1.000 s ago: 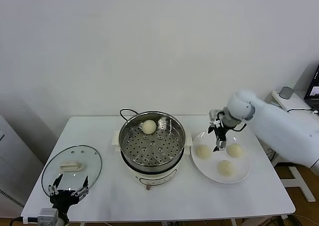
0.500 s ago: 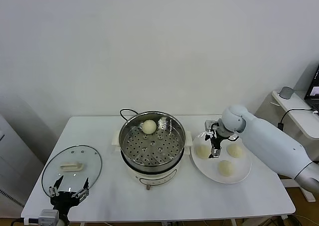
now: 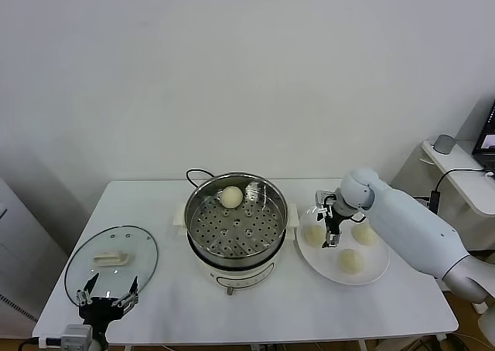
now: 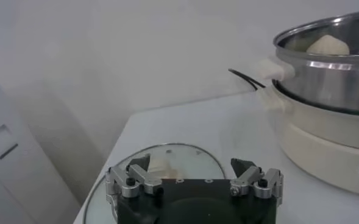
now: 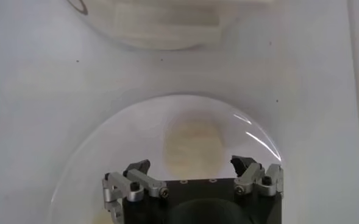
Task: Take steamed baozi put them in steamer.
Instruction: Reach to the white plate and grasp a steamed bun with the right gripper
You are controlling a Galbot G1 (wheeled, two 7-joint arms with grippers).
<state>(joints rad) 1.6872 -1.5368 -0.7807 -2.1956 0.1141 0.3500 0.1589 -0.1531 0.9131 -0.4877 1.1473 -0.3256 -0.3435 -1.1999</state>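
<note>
Baozi [image 5: 193, 148] on plate, below spread right fingers [image 5: 140, 167].

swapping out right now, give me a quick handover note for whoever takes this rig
Right pincer: open, above the plate, lined up over the bun nearest the steamer; nothing held.
Left pincer: open, parked at the table's near left corner by the glass lid.
Done: one baozi sits in the steamer, at its far side.
Left: three baozi on the plate, including two others. Next is probably to grasp the lined-up bun.
</note>
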